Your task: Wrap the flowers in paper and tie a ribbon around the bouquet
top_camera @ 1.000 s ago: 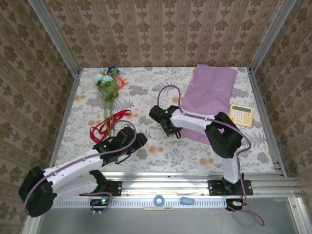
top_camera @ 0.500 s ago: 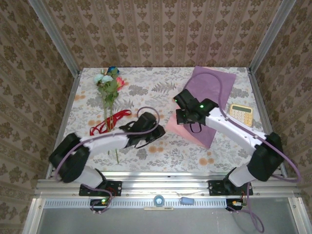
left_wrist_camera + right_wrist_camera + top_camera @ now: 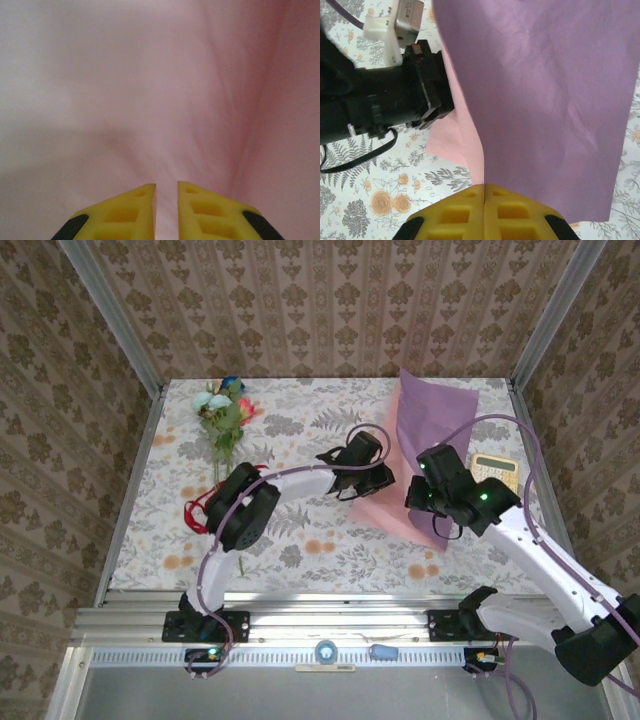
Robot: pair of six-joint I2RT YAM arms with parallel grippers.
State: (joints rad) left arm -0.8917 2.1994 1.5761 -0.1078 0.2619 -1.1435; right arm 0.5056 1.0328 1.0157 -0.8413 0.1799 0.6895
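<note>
Brought the left gripper [image 3: 372, 480] from beside the ribbon [image 3: 197, 508] across to the paper [image 3: 435, 420], jaws drawn in from wide to a slim gap against its pink face (pinching or not, unclear). Pulled the right gripper [image 3: 484, 187] rightward, clamped on the paper's edge. Lifted and folded the flat lilac sheet, baring the pink underside.

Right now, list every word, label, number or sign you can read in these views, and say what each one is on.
Nothing here can be read as text.
calculator: key and display markings too small to read.
white strip below the near rail: any marks too blurred to read.
paper: plain on both the lilac and the pink side, no print.
</note>
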